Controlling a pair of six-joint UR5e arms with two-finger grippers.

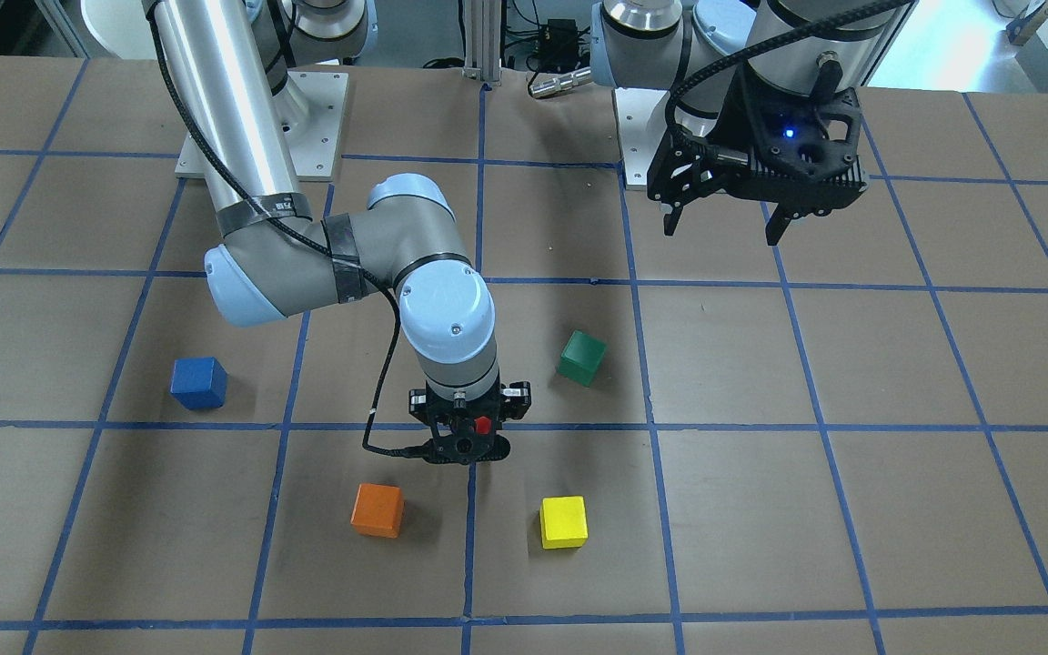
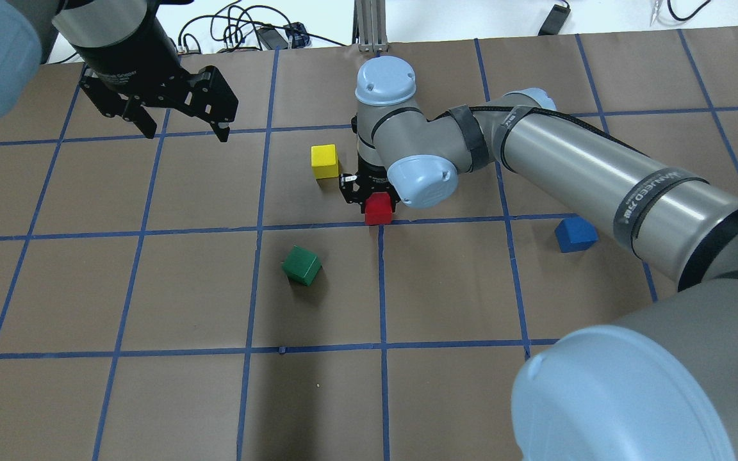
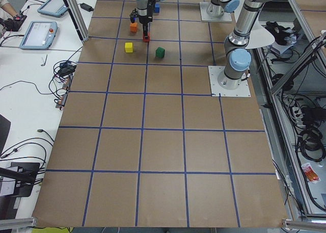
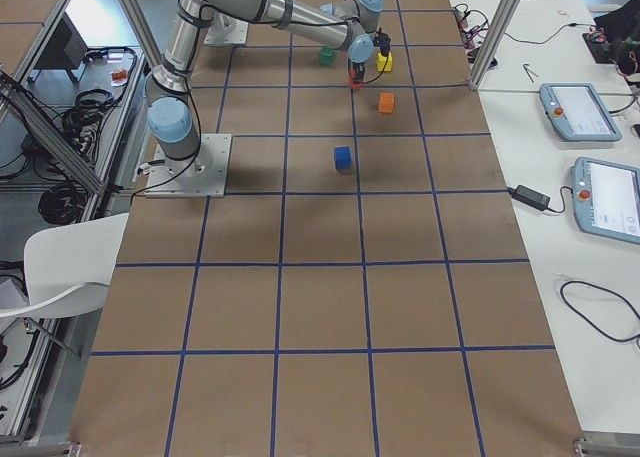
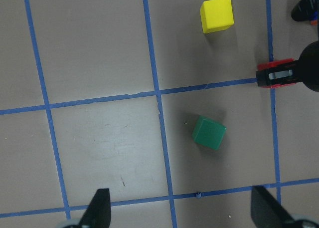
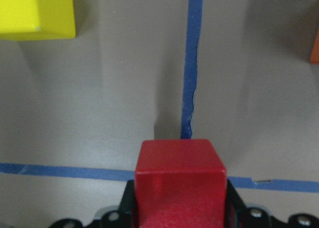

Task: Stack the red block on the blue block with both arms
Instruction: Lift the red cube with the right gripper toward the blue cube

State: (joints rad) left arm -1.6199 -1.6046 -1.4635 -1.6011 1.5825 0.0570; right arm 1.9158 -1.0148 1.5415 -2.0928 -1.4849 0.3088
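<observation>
The red block (image 2: 378, 209) sits between the fingers of my right gripper (image 2: 377, 203), which is shut on it over a crossing of blue tape lines. The right wrist view shows the red block (image 6: 179, 178) clamped from both sides; whether it touches the table I cannot tell. It shows only as a small red patch (image 1: 485, 424) under the wrist in the front view. The blue block (image 2: 575, 234) lies alone on the table, well apart on the robot's right side (image 1: 198, 382). My left gripper (image 2: 180, 131) hangs open and empty high above the table, far from both blocks.
A yellow block (image 2: 325, 161) lies close beside the right gripper on the far side. An orange block (image 1: 377, 509) lies near it too. A green block (image 2: 302, 265) lies nearer the robot, also in the left wrist view (image 5: 209, 132). Blue tape lines grid the brown table (image 2: 151, 384).
</observation>
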